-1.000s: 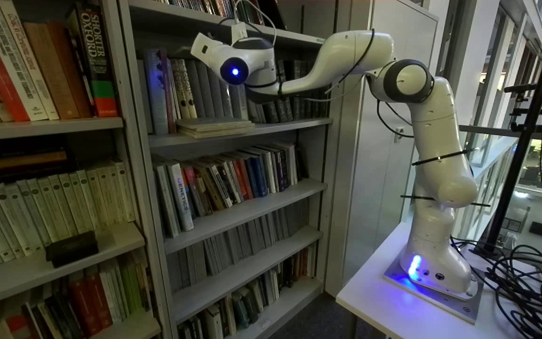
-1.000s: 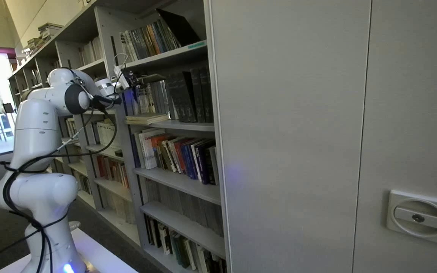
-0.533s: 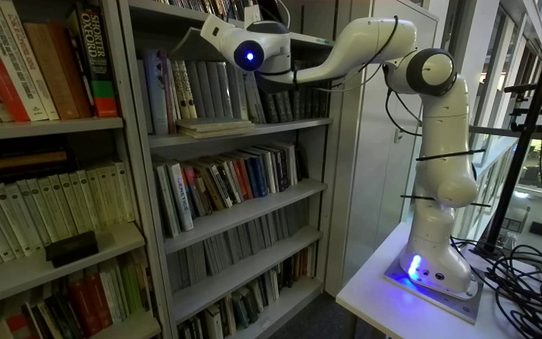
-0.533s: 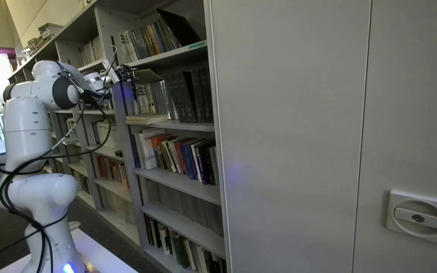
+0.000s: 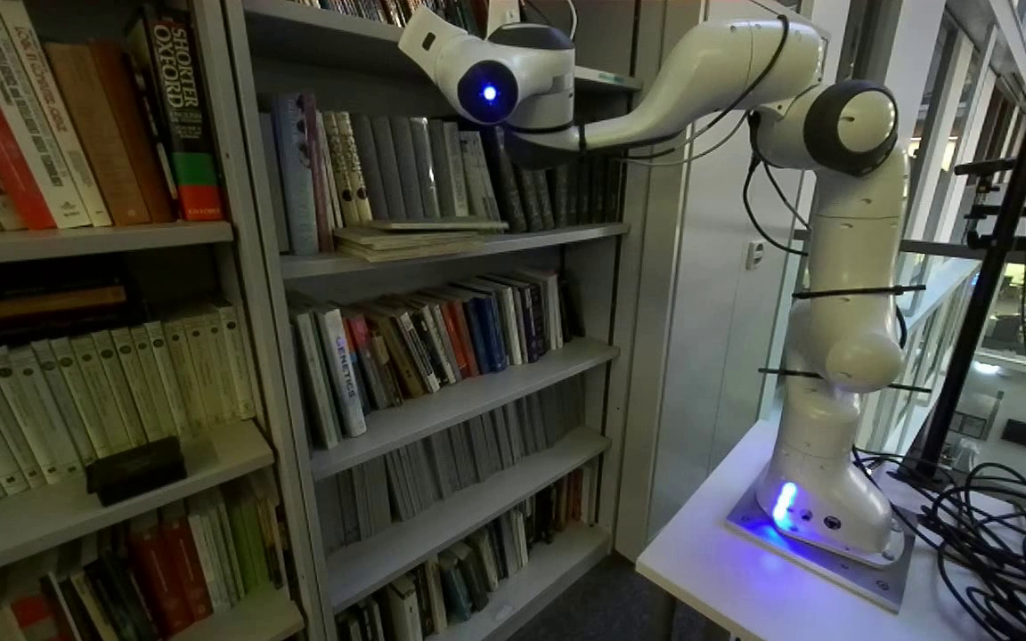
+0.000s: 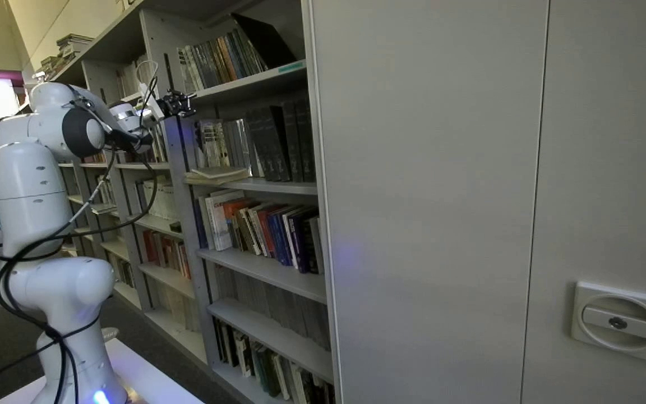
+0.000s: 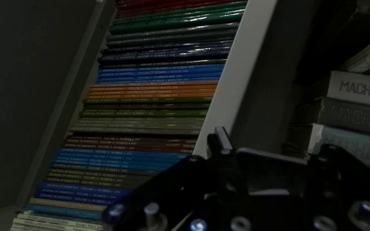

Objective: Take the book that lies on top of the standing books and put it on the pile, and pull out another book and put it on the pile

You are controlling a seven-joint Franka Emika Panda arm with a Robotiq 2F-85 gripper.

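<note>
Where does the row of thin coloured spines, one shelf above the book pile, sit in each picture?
In an exterior view, the row of spines: top edge, left of centre, cut off.
In an exterior view, the row of spines: upper part, left of centre.
In the wrist view, the row of spines: tilted band, lower left to top centre.
Shared landmark: the shelf board it stands on.

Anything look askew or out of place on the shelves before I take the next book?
Yes: the top book sits out of line with the pile, one end jutting out past it. On the shelf above, a large dark flat item leans far more than the thin volumes beside it.
</note>
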